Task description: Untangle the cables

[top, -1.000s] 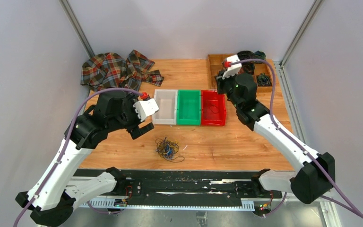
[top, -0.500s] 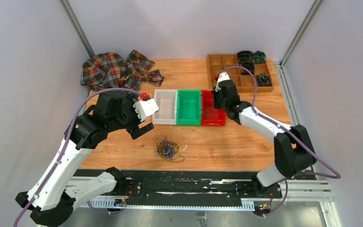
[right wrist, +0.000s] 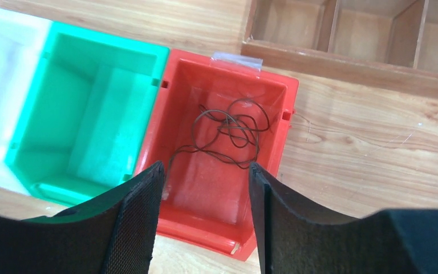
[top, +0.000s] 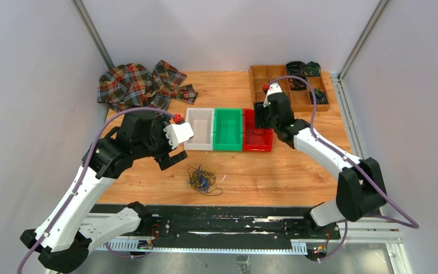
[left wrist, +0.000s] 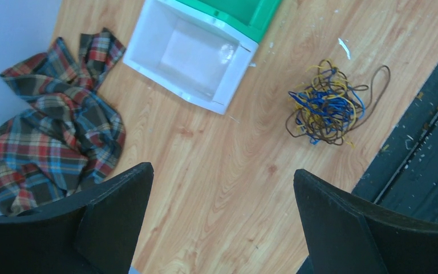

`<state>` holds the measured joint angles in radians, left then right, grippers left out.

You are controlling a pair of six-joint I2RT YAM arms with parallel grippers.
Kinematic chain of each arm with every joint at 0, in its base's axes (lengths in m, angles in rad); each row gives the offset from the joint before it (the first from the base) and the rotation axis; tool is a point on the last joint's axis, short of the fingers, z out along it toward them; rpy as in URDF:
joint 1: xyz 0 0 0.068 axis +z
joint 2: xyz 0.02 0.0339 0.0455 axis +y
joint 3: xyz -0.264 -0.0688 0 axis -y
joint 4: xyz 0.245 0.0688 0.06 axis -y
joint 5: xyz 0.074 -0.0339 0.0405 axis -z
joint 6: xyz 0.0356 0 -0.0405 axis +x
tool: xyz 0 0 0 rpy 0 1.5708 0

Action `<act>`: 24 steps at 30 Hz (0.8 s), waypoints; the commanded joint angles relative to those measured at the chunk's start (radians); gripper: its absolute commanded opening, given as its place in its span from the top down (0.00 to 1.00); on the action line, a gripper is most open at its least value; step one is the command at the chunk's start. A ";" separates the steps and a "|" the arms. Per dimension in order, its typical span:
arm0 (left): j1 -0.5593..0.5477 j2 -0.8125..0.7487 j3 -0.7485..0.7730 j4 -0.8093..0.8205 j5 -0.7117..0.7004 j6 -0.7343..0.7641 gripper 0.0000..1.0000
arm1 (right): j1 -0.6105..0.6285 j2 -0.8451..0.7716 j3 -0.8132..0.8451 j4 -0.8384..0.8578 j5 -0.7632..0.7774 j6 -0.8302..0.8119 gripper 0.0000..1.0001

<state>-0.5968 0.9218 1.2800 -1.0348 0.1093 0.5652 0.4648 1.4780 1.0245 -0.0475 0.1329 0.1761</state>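
A fist-sized tangle of blue, yellow and dark cables (top: pixel 202 179) lies on the wooden table near the front edge, and it also shows in the left wrist view (left wrist: pixel 325 108). A single thin dark cable (right wrist: pixel 232 130) lies loose on the floor of the red bin (right wrist: pixel 222 61). My right gripper (right wrist: pixel 206 166) hangs open just above that bin (top: pixel 258 148), nothing between its fingers. My left gripper (left wrist: pixel 222 171) is wide open over bare wood, up and to the left of the tangle (top: pixel 170 153).
A white bin (top: pixel 199 145) and a green bin (top: pixel 228 147) stand in a row left of the red one. A plaid cloth (top: pixel 140 84) lies crumpled at the back left. A wooden compartment tray (top: pixel 274 85) with dark coils sits at the back right.
My right arm came down toward the red bin and its gripper went from shut to open. The left arm has barely shifted.
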 commanded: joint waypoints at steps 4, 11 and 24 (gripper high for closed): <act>0.007 0.030 -0.132 0.011 0.144 0.025 0.02 | 0.046 -0.206 -0.065 0.025 -0.111 0.052 0.40; 0.006 0.124 -0.263 0.077 0.240 -0.022 0.06 | 0.233 -0.365 -0.317 0.135 -0.041 0.124 0.41; 0.006 0.351 -0.349 0.245 0.289 -0.139 0.31 | 0.398 -0.469 -0.458 0.212 0.102 0.159 0.54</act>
<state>-0.5968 1.2308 0.9325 -0.8581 0.3782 0.4545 0.8207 1.0134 0.5659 0.1226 0.1787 0.3237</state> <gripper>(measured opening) 0.728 0.476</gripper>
